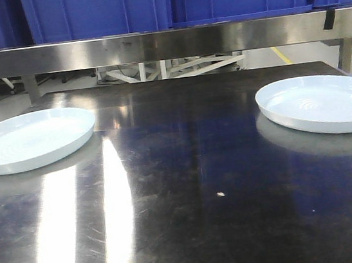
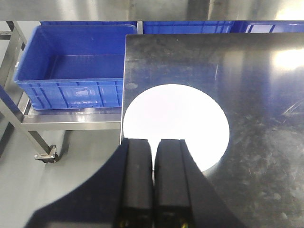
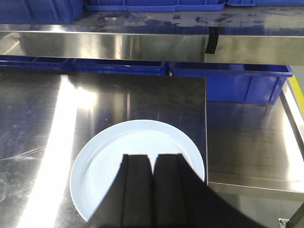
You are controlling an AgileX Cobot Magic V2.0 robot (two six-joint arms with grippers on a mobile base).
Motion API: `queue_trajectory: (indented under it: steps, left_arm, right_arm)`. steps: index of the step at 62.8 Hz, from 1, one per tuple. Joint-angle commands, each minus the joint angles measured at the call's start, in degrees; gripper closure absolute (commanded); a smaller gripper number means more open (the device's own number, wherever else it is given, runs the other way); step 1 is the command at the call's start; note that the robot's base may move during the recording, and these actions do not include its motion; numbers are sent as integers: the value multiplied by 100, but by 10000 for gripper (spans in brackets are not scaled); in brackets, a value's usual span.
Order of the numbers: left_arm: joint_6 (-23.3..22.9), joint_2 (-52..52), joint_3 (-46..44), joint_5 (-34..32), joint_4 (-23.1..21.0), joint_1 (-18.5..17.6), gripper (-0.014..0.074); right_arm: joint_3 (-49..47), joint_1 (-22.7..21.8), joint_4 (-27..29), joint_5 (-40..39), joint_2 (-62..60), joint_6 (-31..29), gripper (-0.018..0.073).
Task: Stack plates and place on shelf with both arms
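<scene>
Reach seems to set the layout: left plate (image 1: 31, 139) beneath our left hand (image 2: 153, 142), right plate (image 1: 321, 102) beneath our right hand (image 3: 152, 159). Both hands are closed, empty.

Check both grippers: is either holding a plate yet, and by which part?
Nothing is held. The left gripper and right gripper are shut and empty, each above a plate; the left plate and right plate lie flat on the tabletop.
</scene>
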Motion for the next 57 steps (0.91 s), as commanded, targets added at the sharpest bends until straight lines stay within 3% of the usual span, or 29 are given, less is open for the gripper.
queue_trajectory:
  steps: [1,7,15,21,31,45,57]
  left_arm:
    - [-7,-20,-204,-382,-35,-29,477]
    - [-7,-20,-204,-382,-10,-29,375]
    - [-7,146,-204,-310,-32,-29,98]
    - [-70,386,-204,-193,-58,-29,17]
    - [-70,1032,-204,-242,-315,-18,17]
    - [-325,1991,-260,-766,-313,-7,17]
    - [-325,2881,-734,-817,-313,-7,17]
  right_arm:
    - [-221,-17,-57,-540,-29,-43,465]
    - [-221,-17,-57,-446,-23,-43,257]
    - [-221,-17,-57,-286,-18,-43,34]
    - [-221,-17,-57,-237,-18,-43,32]
    - [-221,-17,-57,-259,-18,-43,31]
    - [-221,-17,-57,-255,-18,-43,31]
    - [-221,-17,-57,-211,-18,-43,31]
